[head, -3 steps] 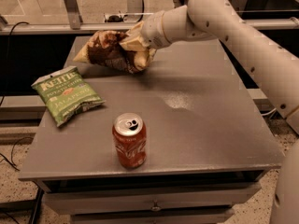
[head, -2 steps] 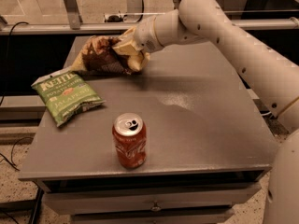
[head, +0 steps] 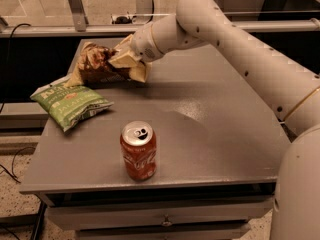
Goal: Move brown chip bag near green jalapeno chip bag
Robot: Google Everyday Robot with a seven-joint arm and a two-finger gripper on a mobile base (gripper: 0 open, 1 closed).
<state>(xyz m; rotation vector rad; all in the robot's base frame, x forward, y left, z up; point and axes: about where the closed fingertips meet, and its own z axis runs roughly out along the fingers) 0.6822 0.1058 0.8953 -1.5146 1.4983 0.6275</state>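
1. The gripper (head: pixel 129 66) is over the far left part of the grey worktop (head: pixel 225 134), its jaws opening to let go of the right end of the brown chip bag (head: pixel 94 63).
2. The brown chip bag's tan end is just behind the green jalapeno chip bag (head: pixel 70 104), which lies flat at the left edge.
3. A red soda can (head: pixel 138 151) stands upright near the front edge, well apart from both bags.

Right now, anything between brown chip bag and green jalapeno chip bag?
Nothing visible. The gripper is letting go of the brown chip bag at the back left of the table, its lower end right by the far edge of the green jalapeno chip bag. The red soda can stands nearer the front, off that path.
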